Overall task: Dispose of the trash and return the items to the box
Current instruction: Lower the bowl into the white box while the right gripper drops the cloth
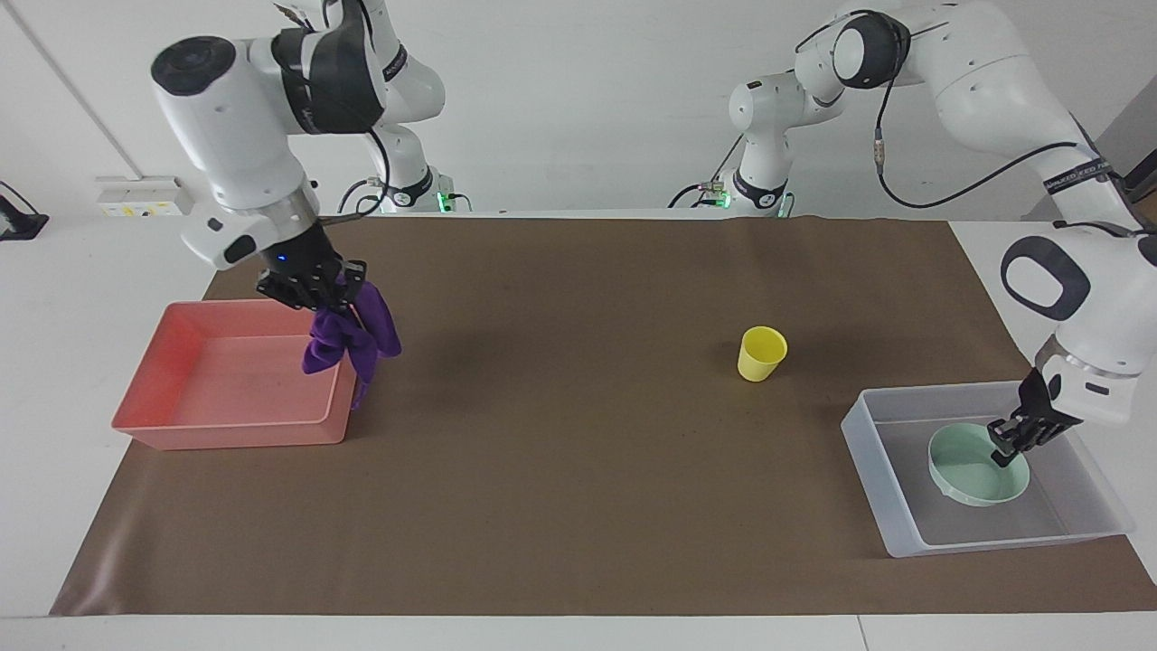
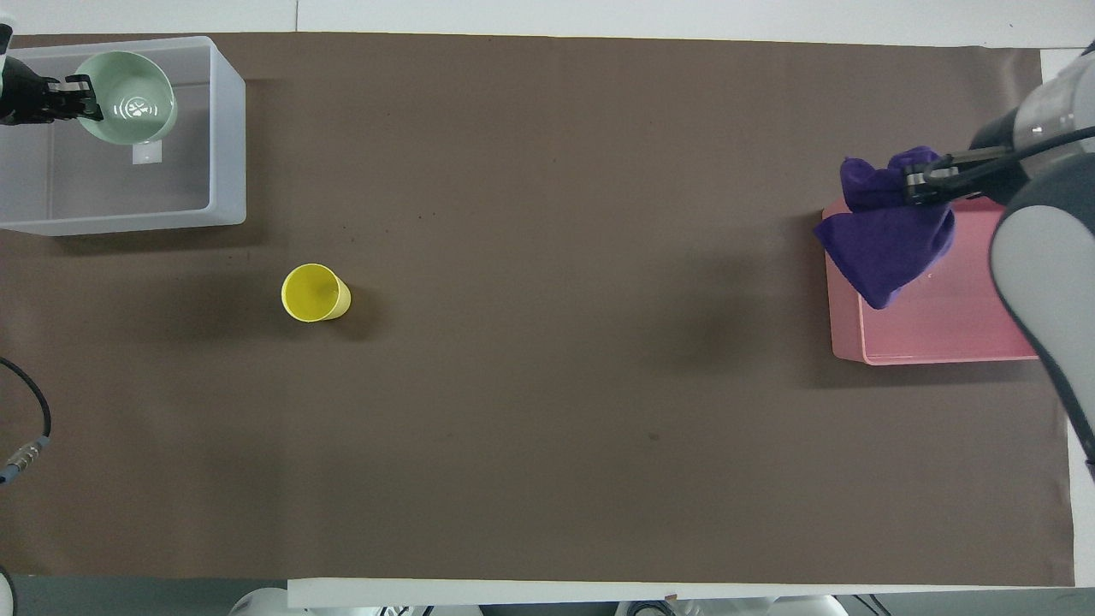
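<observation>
1. Two grippers are loaded. The right gripper (image 1: 312,287) is clenched on the top of the purple rag (image 1: 348,339), holding it in the air over the inner edge of the pink tray (image 1: 149,398).
2. The left gripper (image 1: 1012,441) pinches the rim of the mint bowl (image 1: 976,470) inside the translucent box (image 1: 881,493), toward the left arm's end of the table (image 1: 578,506). Whether the bowl already rests on the box floor I cannot tell.
3. The yellow cup (image 1: 761,353) stands on the table, untouched, nearer to the robots than the box and well apart from the tray.
4. Progress, as I judge it: about halfway. The bowl is in the box but not let go; the rag is not yet dropped (the tray seems its destination); the cup is left entirely.
5. The rag hangs with its long axis vertical, its loose end pointing down. The bowl sits mouth up, roughly level; the cup stands upright, mouth up.
</observation>
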Robot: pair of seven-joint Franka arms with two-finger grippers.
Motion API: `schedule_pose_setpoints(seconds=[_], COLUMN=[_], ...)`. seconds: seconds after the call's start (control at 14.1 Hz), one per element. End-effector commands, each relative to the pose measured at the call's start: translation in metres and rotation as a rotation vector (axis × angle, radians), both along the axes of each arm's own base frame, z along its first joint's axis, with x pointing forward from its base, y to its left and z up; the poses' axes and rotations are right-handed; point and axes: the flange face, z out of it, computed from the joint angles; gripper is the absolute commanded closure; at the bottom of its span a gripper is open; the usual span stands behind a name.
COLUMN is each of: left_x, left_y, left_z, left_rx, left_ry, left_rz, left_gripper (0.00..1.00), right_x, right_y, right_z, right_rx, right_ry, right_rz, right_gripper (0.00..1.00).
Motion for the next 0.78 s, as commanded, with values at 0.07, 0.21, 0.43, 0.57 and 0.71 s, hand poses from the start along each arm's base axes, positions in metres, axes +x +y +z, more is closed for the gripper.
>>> schedule_pose_setpoints(seconds=[0.07, 0.21, 0.43, 0.57, 0.71], left_x=[0.007, 0.007, -0.002, -0.019, -0.021], left_y=[0.004, 0.004, 0.002, -0.001, -0.002], left_z=[-0.011, -0.025, -0.053, -0.073, -0.076], left_rx=[-0.012, -0.013, -0.012, -0.006, -0.004], left_ry=[-0.009, -0.009, 0.037, 0.066, 0.06], left_rz=[0.026, 0.028, 0.024, 0.01, 0.009], left_gripper=[1.0, 1.0, 1.0, 1.0, 0.83], right_x=[-0.018, -0.028, -0.033, -0.038, -0.034], right_y=[-0.083, -0.106, -0.126, -0.126, -0.133], right_z=[-0.021, -0.052, -0.104, -0.142, -0.167], right_rx=[-0.023, -0.02, -0.02, -0.02, -0.02], right_ry=[0.036, 0.052, 0.049, 0.045, 0.054], right_rz=[-0.028, -0.068, -0.103, -0.106, -0.118], right_gripper=[0.99, 0.99, 0.98, 0.98, 0.92])
